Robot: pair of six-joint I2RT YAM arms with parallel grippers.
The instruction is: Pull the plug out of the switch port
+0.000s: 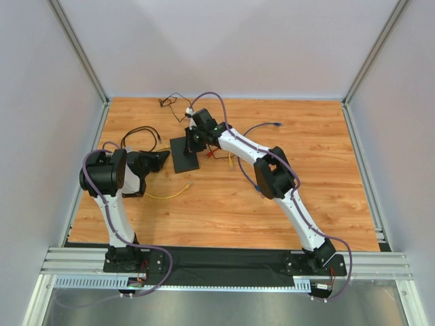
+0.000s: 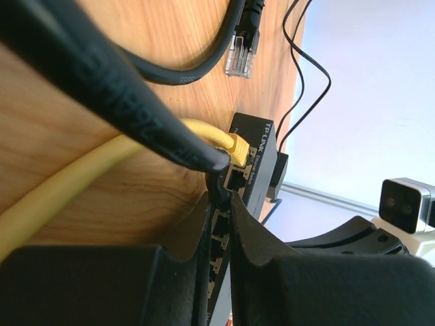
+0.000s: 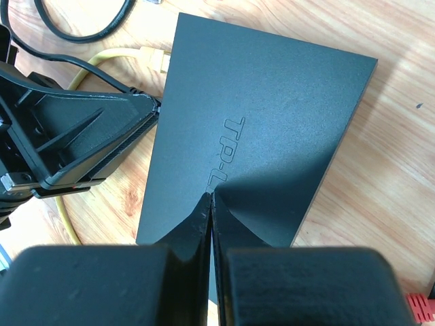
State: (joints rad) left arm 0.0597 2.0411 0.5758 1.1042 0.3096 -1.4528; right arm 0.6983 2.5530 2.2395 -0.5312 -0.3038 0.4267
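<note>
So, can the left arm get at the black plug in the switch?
Likely yes: the left gripper pinches the black plug at the switch ports, with the neighbouring yellow plug clear of its fingers.

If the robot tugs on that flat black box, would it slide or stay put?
The switch looks thin and flat, so it probably won't tip. It seems light and lies on the smooth table, so a tug would likely drag it; the shut right tool appears to press on its top, perhaps for that reason. Its casing looks rigid.
</note>
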